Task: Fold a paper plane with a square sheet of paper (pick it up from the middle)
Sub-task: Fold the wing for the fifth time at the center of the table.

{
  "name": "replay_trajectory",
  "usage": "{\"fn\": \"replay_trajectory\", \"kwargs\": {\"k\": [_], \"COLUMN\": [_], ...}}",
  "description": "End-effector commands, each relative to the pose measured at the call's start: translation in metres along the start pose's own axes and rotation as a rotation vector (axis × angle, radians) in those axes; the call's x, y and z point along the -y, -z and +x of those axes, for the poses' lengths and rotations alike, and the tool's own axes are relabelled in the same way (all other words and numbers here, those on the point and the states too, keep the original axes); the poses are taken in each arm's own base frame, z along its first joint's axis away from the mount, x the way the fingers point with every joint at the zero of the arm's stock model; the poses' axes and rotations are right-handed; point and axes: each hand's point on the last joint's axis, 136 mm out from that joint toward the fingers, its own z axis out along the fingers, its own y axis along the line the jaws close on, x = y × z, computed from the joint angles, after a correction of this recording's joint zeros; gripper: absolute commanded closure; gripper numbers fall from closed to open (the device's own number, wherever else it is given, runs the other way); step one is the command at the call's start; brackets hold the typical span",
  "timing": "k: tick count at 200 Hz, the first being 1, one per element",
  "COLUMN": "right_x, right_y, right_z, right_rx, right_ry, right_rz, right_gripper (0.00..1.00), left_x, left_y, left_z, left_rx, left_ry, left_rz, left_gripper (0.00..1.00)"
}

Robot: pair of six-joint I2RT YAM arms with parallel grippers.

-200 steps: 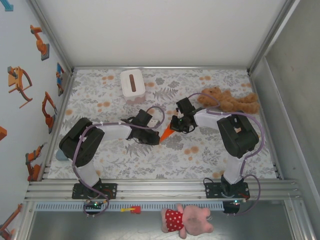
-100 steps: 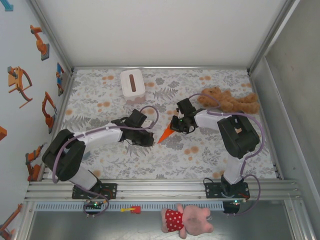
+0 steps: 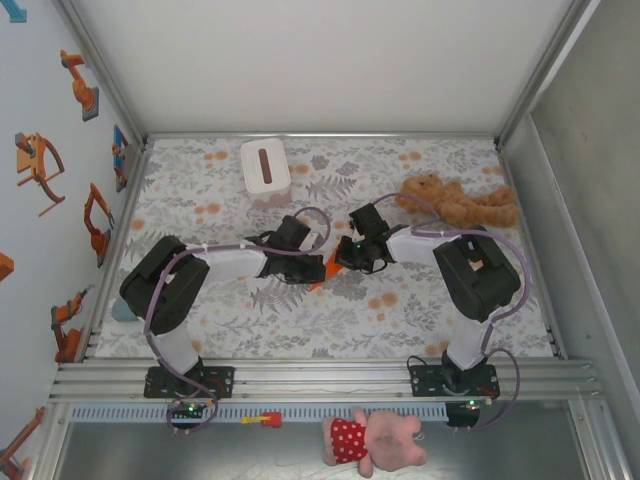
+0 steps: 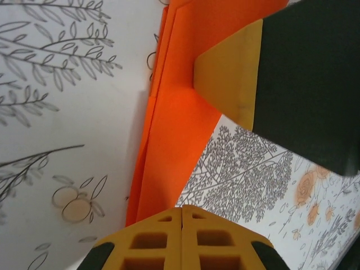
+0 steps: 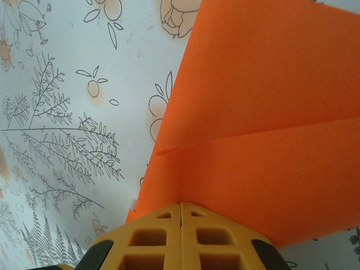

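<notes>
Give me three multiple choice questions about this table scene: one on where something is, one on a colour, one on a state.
1. Where on the table is the tissue box?
A. back left
B. front right
C. centre

2. What colour is the folded paper?
A. blue
B. orange
C. green

3. How does the left tool stand?
A. wide open
B. shut
C. clamped on a toy

Answers:
1 A: the top view shows it near the far left corner.
2 B: both wrist views show bright orange.
3 B: its yellow pads meet with no gap in the left wrist view.
</notes>
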Motion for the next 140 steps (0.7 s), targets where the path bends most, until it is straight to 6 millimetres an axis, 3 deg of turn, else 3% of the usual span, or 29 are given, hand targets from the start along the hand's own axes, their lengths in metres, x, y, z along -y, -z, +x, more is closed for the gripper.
{"fn": "replay_trajectory", "kwargs": {"k": [1,38,82,109,140], "right_x": [0.011,0.000,-0.015,-0.003,0.011], "right_y": [0.000,0.005,0.026,0.029,0.022], "right_z": [0.015,0.009,-0.019,-0.032,-0.035], "right_rx": [-0.034,-0.016,0.062,0.078,0.056], "right_ry": [-0.017,0.028,0.121,0.124,0.109], "right_rz": [0.035,0.007,-0.037,-0.010,0.013], "right_gripper": [0.99,0.99,0.98,0.98,0.98], "left_x": [0.009,-0.006,-0.028,-0.029,-0.027], "left_y": [-0.001,-0.010,-0.014,-0.015,-0.015], "left_z": [-0.013,-0.008,0.009,0.012,0.010], "left_rx": [0.023,-0.008,-0.057,-0.063,-0.063], "left_ry": [0.016,0.044,0.079,0.087,0.084], "left_rz": [0.017,-0.038,-0.114,-0.115,-0.107], "left_gripper": [1.00,1.00,1.00,1.00,1.00]}}
